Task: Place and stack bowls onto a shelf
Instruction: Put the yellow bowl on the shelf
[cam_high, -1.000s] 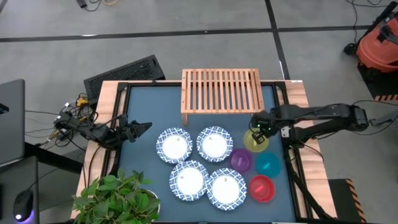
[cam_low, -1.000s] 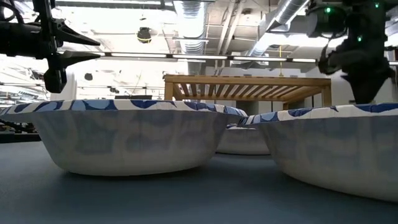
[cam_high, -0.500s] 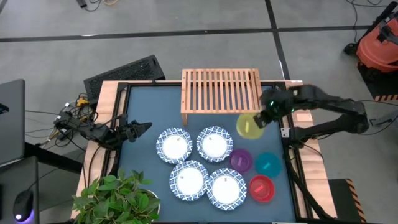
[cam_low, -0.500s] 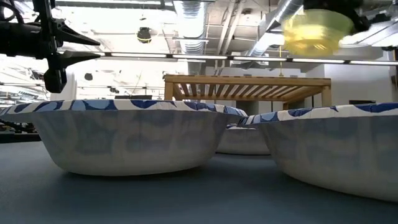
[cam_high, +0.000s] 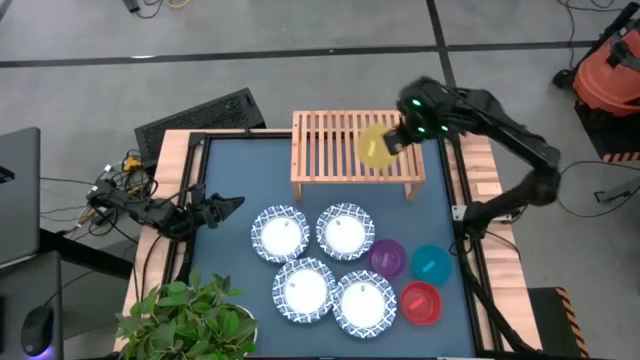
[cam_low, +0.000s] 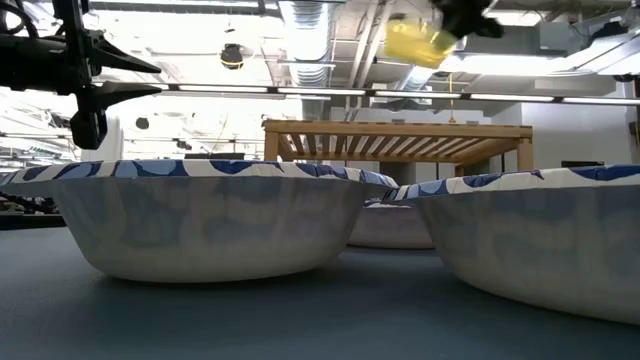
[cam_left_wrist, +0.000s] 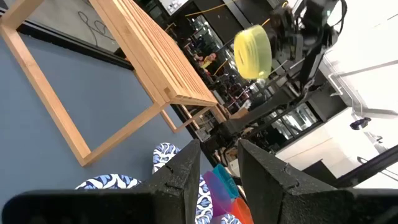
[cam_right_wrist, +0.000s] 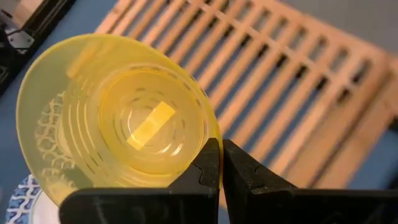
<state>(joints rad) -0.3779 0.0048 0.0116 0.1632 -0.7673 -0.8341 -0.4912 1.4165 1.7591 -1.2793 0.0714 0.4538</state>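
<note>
My right gripper (cam_high: 402, 138) is shut on the yellow bowl (cam_high: 378, 147), held in the air above the right half of the light-wood shelf (cam_high: 330, 150) at the table's far edge. The bowl also shows in the low view (cam_low: 418, 42) and the left wrist view (cam_left_wrist: 253, 52). Four blue-and-white bowls (cam_high: 280, 234) (cam_high: 345, 231) (cam_high: 304, 290) (cam_high: 364, 302) rest on the dark table. The purple (cam_high: 388, 257), teal (cam_high: 432, 265) and red (cam_high: 420, 303) bowls rest to their right. My left gripper (cam_high: 235, 203) waits at the table's left edge, fingers slightly apart. My right gripper pinches the yellow bowl's rim (cam_right_wrist: 210, 138) between its two fingers, one finger inside the bowl and one outside. The fingers come from the table's right side. The bowl is lifted clear and tilted, above the shelf's slats.
A potted green plant (cam_high: 190, 315) stands at the near left corner. A black ribbed mat (cam_high: 200, 115) lies off the table at the far left. The shelf's top is bare under the bowl.
My right gripper has lifted the yellow bowl off the table beside the purple bowl and carried it up and toward the far edge, until it is above the shelf's right half. The bowl is now clear of the table and tilted.
</note>
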